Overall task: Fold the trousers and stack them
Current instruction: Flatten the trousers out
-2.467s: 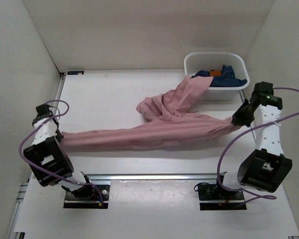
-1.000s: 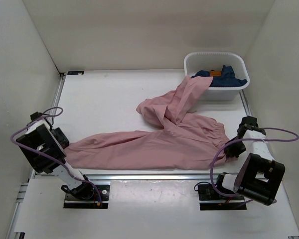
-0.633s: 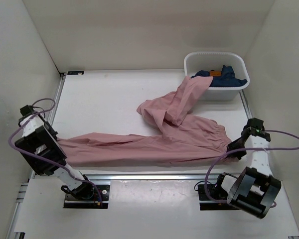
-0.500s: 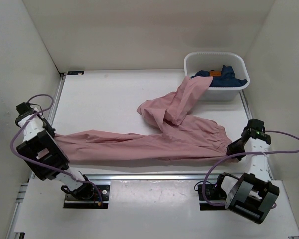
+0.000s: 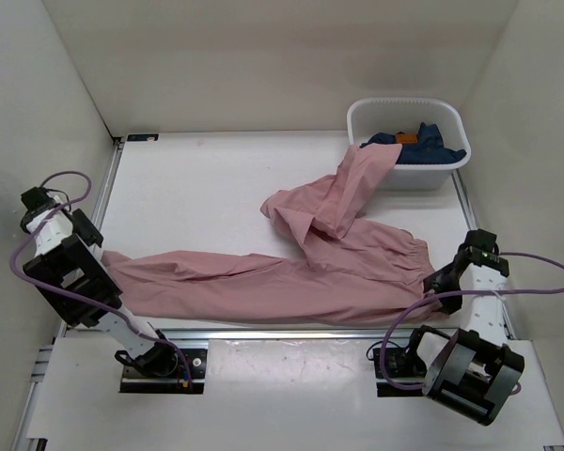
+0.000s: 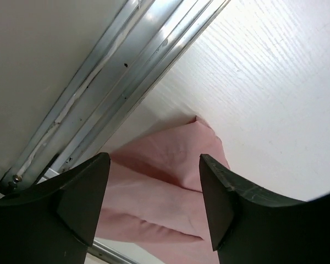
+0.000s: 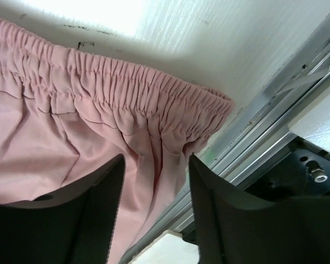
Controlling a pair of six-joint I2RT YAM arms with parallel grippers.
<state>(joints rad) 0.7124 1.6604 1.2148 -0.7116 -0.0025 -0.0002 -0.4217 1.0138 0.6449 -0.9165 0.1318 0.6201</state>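
The left arm (image 5: 66, 268) is folded up tight at the left edge with its wrist tipped down. The left gripper (image 6: 153, 165) is held low, jaws spread wide, nothing pinched between them. The right arm (image 5: 477, 291) is tucked back close to its base at the right edge. The right gripper (image 7: 155, 165) is pointed down too, jaws parted as well.

I see white table (image 5: 197, 188) | pink trousers (image 5: 291, 282) lying from 8 to 4 o'clock, one leg reaching toward 1 | white basket (image 5: 409, 178) at 1 o'clock
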